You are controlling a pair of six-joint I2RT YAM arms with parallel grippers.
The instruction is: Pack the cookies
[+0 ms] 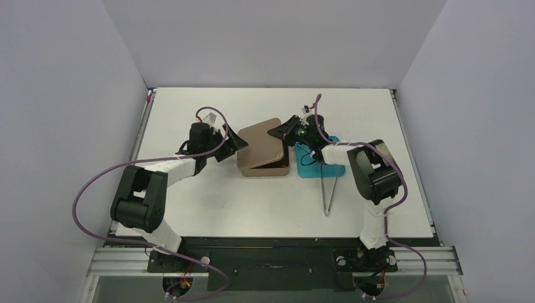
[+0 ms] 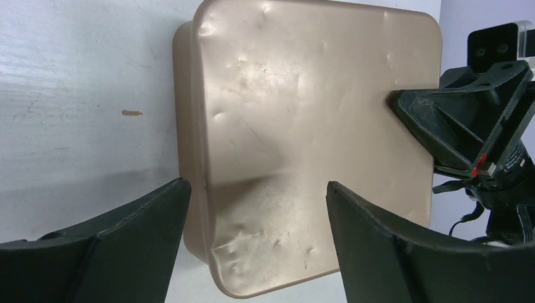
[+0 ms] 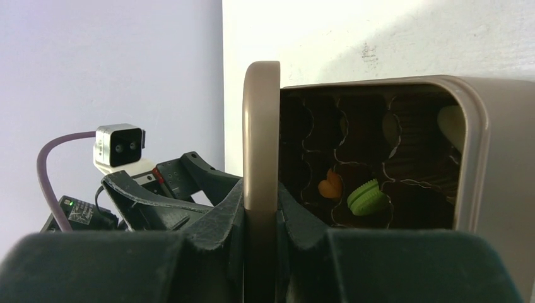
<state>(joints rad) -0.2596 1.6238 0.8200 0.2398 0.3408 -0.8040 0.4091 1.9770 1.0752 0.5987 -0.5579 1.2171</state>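
Note:
A tan tin [image 1: 267, 171] stands mid-table with its dented tan lid [image 1: 262, 145] lying askew and tilted over it. My right gripper [image 3: 261, 208] is shut on the lid's [image 3: 261, 126] right edge, which I see edge-on. Behind it the tin's [image 3: 473, 158] dark compartments show cookies: an orange one [image 3: 329, 185], a green one [image 3: 367, 197] and a pale one [image 3: 451, 123]. My left gripper [image 2: 258, 186] is open, its fingers [image 2: 145, 221] standing either side of the lid's [image 2: 309, 126] left edge without touching it. The right gripper [image 2: 467, 126] shows at the lid's far edge.
A teal tray [image 1: 313, 168] lies just right of the tin under the right arm. Long metal tweezers [image 1: 328, 189] lie on the white table [image 1: 208, 208] in front of it. A small tan crumb [image 2: 131, 113] sits on the table left of the tin.

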